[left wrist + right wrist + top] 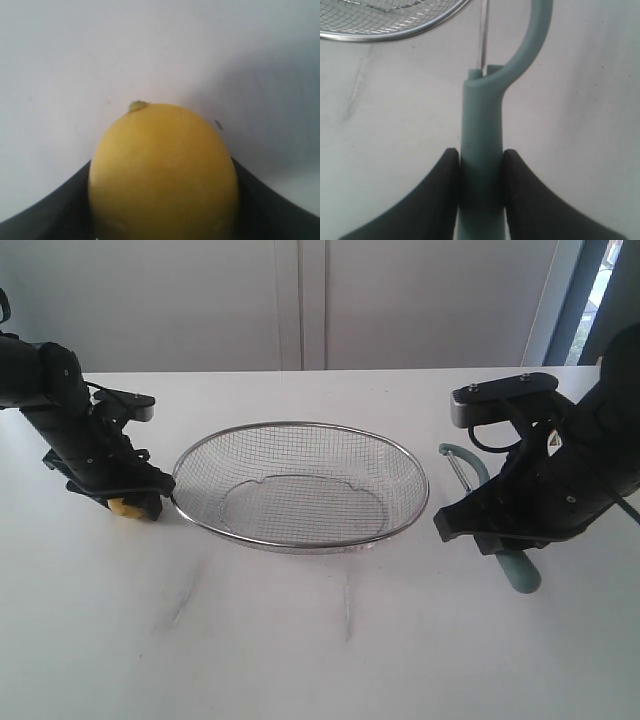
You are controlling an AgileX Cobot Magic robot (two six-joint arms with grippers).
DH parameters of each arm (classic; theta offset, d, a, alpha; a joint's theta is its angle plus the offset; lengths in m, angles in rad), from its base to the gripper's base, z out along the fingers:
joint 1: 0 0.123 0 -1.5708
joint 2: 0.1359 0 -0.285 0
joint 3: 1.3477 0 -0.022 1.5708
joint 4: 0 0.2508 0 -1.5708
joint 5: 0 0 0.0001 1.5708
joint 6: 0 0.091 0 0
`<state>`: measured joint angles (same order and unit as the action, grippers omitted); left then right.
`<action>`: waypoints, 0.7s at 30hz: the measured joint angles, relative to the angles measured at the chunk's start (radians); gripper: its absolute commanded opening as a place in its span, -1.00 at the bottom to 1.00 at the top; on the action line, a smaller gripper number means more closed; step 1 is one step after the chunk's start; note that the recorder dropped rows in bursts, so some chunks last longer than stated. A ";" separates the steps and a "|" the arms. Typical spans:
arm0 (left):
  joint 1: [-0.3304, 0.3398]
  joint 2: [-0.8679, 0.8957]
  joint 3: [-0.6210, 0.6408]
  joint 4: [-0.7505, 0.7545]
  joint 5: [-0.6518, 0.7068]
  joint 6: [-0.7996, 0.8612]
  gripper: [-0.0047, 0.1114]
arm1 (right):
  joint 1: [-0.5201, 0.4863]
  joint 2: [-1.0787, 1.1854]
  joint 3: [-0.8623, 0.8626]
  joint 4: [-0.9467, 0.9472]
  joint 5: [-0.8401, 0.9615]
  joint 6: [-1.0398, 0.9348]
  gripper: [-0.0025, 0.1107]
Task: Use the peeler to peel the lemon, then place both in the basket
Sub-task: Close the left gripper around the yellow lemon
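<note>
Wire-mesh basket (300,424) at the centre of the white table (300,650). The right gripper (495,530) is angled down well above the table, just beside the basket's right rim. Its jaws are closed narrowly on the handle of the peeler (522,576), with the loop head clear of the rim. The left gripper (135,502) is angled down just beside the left rim, its fingers clamped on the lemon (122,507), outside the basket. Whether the lemon touches the table cannot be told.

The white table (300,660) shows a few faint grey scuffs (347,612) toward its front. At its middle the basket (300,424) sits flat on its base. The lemon (125,507) is just left of it and the peeler (522,575) to the right — contact with the surface unclear for both.
</note>
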<state>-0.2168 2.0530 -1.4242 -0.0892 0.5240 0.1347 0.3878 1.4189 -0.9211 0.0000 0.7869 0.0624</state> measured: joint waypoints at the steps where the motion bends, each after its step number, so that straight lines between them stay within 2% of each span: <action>1: 0.000 0.000 0.000 0.000 0.000 0.000 -0.88 | 0.000 0.000 0.000 0.000 0.000 0.000 -0.96; 21: 0.000 -0.020 -0.001 0.004 0.082 0.002 -0.92 | 0.000 0.000 0.000 0.000 -0.001 -0.002 -0.96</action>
<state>-0.2168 2.0332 -1.4256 -0.0851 0.6063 0.1367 0.3878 1.4189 -0.9211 0.0000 0.7855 0.0601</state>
